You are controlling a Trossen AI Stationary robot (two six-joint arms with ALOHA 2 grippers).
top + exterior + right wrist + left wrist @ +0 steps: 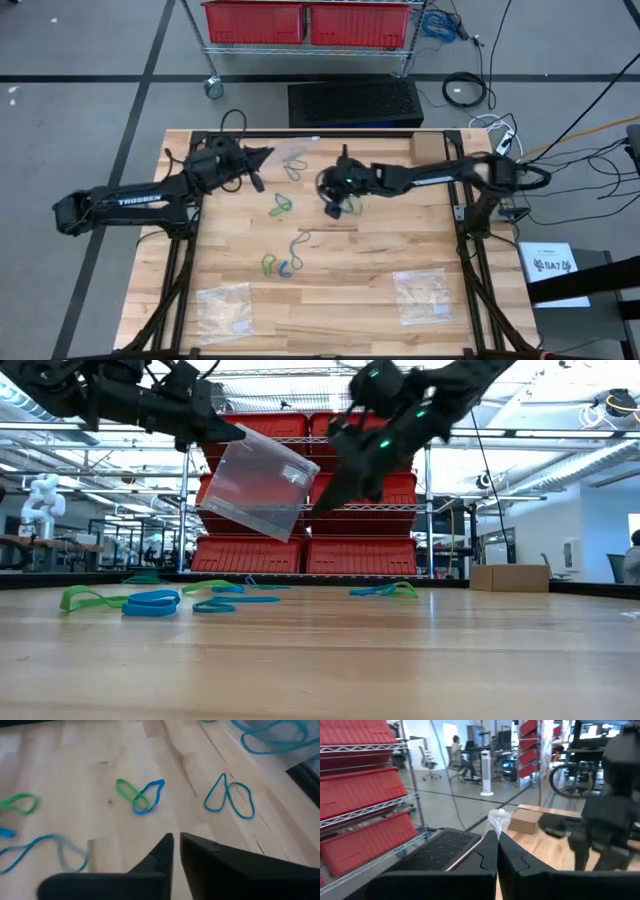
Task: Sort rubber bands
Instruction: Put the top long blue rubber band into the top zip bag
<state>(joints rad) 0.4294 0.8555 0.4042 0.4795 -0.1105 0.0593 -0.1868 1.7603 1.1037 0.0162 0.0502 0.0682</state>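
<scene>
Left gripper (268,152) raised pinching clear bag (258,482)

The left arm (125,203) carries the white word "TROSSEN" along its side. A white sheet (553,266) beside the table's right edge reads something like "SA7", too small to be sure.

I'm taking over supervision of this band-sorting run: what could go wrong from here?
The left gripper holds a clear bag up by one edge, tilted; it might slip or spill. The right gripper, fingers nearly shut, seems to hold nothing, so a grab may have missed. A green and blue band overlap, so one pick could lift both.
</scene>
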